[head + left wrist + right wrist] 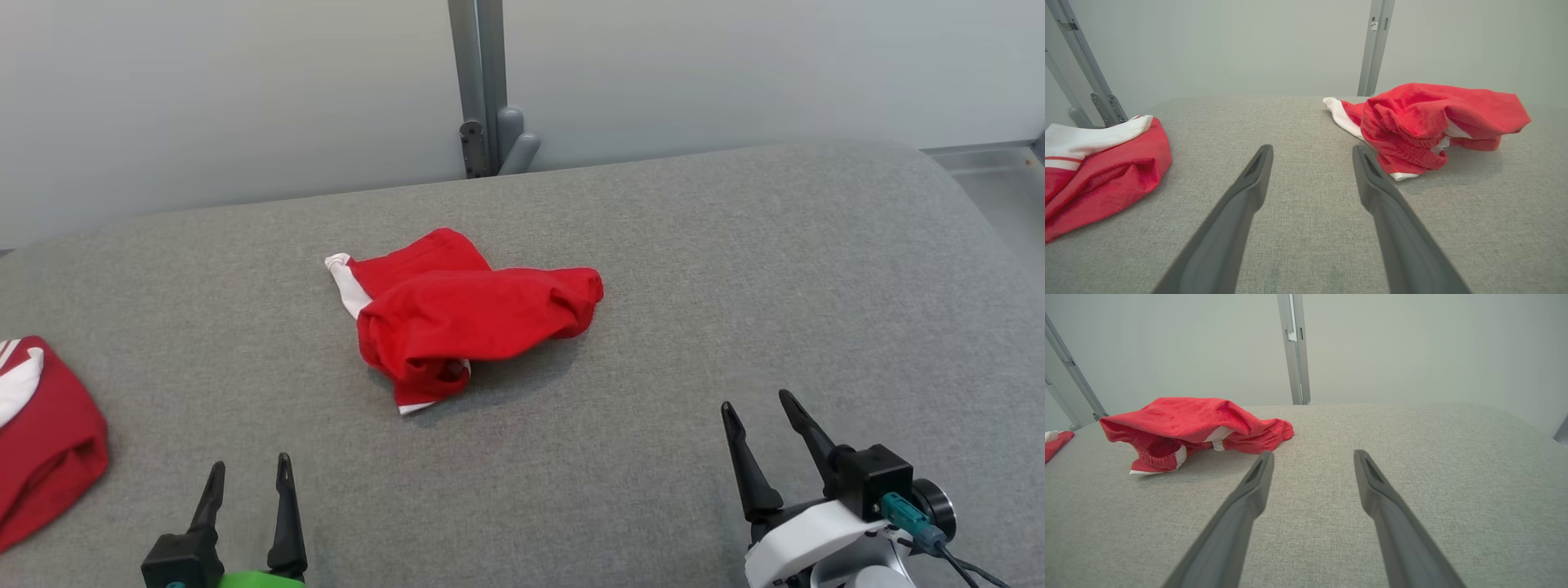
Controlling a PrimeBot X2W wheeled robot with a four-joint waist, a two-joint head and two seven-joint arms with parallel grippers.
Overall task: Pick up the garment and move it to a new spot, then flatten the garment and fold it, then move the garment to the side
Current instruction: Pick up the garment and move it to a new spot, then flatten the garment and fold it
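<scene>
Red garment (473, 314) lies crumpled at centre of grey table (735, 269), neither flattened nor folded. Left gripper (251, 462) and right gripper (757, 400) at near edge, fingers spread, empty. Flattening, folding and moving aside judged outstanding.

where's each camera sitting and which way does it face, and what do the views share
Head view: on the head, looking forward and down at the grey surface; open left gripper lower left, open right gripper lower right.
Left wrist view: on that wrist, low over the surface, facing the wall along its fingers; second red garment at left.
Right wrist view: on that wrist, low, facing the wall along its fingers.
Shared: all three show the crumpled red garment.
</scene>
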